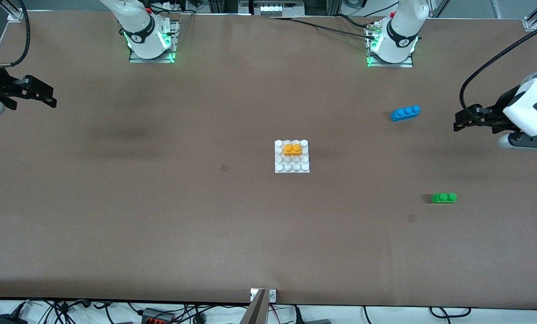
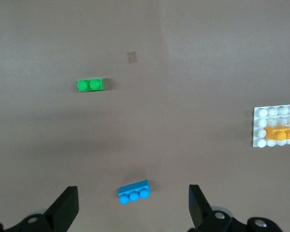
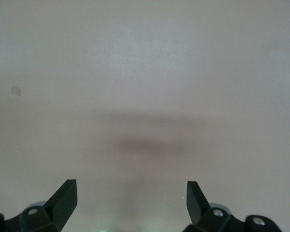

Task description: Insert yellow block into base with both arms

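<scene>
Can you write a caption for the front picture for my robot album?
Yellow block sits on the base; left gripper and right gripper wait open at the table's ends.

I see a wide table [image 1: 160, 216] covered in plain brown matting, evenly lit with a few soft shadows. Along the edge nearest my front camera, black cables [image 1: 61, 310] lie tangled on a white floor, and a metal bracket [image 1: 263, 294] sits mid-edge.

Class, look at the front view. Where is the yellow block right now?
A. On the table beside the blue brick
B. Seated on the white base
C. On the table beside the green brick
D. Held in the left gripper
B: the yellow block sits on the studs of the white base, with both grippers away and empty.
</scene>
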You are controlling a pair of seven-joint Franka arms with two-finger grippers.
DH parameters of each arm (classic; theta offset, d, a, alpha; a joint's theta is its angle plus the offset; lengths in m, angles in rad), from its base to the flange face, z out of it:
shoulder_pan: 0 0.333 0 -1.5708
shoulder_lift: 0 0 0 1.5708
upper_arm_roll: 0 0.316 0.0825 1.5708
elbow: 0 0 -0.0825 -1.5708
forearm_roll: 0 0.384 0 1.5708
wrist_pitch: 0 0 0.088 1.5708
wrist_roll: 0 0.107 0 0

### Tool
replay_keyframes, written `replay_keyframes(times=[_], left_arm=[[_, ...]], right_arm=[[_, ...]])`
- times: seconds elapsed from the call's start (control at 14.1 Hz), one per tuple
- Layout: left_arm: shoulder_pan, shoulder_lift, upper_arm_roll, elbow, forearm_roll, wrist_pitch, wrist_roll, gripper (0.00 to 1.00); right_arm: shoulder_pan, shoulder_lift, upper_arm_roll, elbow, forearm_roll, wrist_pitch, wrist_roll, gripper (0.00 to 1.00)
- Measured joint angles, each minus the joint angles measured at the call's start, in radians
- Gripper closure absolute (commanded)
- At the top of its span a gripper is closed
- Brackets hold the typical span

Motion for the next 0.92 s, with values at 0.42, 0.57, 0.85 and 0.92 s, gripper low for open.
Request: replay_keyframes(times=[0.42,0.57,0.85,0.92], left_arm=[[-0.002,-0.015,0.002,0.000,0.000,-0.008,-0.123,0.00],[-0.004,-0.015,0.002,0.000,-0.001,-0.008,-0.129,0.00],[-0.005,-0.015,0.001,0.000,-0.002,-0.011,-0.130,0.00],[-0.005,-0.015,0.001,0.000,-0.002,-0.011,-0.130,0.00]], right_arm=[[0.000,0.000,0.000,0.000,0.000,0.000,0.000,0.00],[0.000,0.000,0.000,0.000,0.000,0.000,0.000,0.00],[0.000,0.000,0.000,0.000,0.000,0.000,0.000,0.00],[0.000,0.000,0.000,0.000,0.000,0.000,0.000,0.00]])
